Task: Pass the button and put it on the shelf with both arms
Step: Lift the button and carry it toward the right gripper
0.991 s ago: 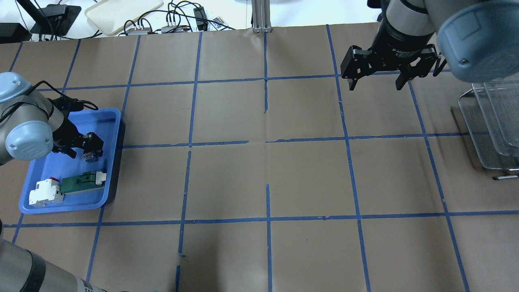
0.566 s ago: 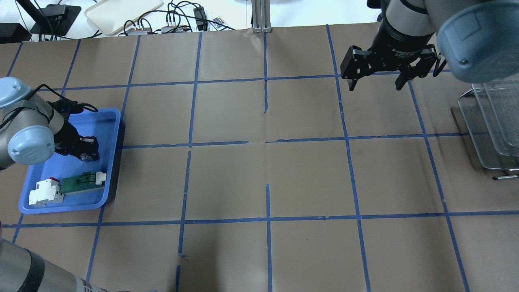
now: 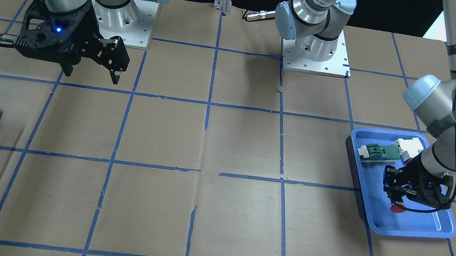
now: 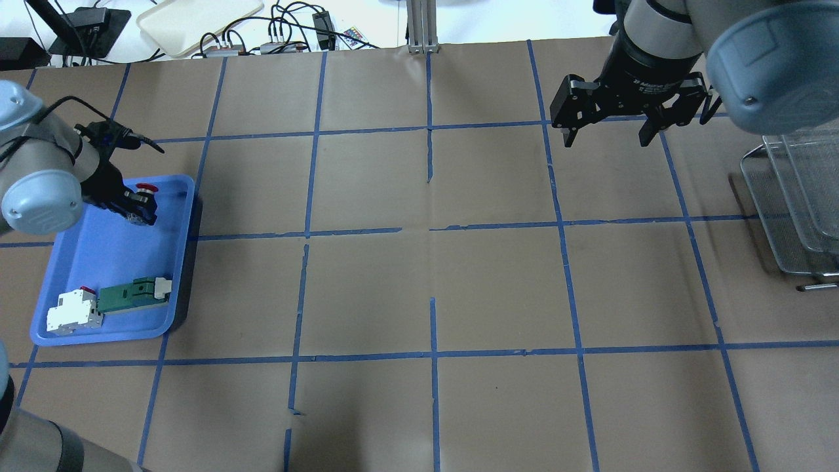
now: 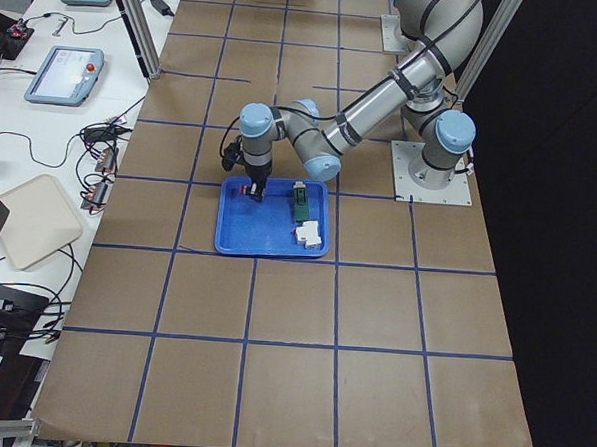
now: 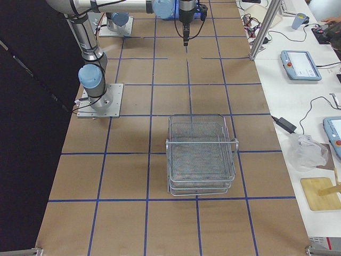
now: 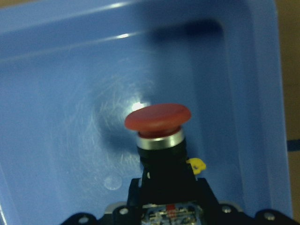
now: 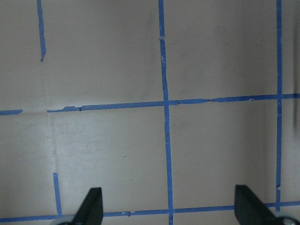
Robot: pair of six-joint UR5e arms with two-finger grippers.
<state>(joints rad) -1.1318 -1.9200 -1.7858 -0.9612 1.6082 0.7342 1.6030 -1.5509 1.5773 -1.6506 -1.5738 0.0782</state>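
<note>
My left gripper [image 4: 139,208] is shut on the button [image 4: 149,190] and holds it off the floor of the blue tray [image 4: 105,262], near the tray's far end. In the left wrist view the button's red cap [image 7: 157,117] points away from the fingers, with the black body [image 7: 161,159] clamped between them. The gripper also shows in the front view [image 3: 400,195], with the red cap [image 3: 397,208] below it. My right gripper [image 4: 606,134] is open and empty, hovering over the table at the far right. The wire shelf [image 4: 796,196] stands at the right edge.
A green-and-white flat part [image 4: 134,294] and a white-and-red block [image 4: 73,310] lie at the tray's near end. The shelf also shows in the right side view [image 6: 201,154]. Brown paper with a blue tape grid covers the table. Cables and a beige tray [image 4: 196,19] lie beyond the far edge.
My left gripper closed on the button in the tray, then rose and moved toward the tray's far end with it. The right arm has not moved.
</note>
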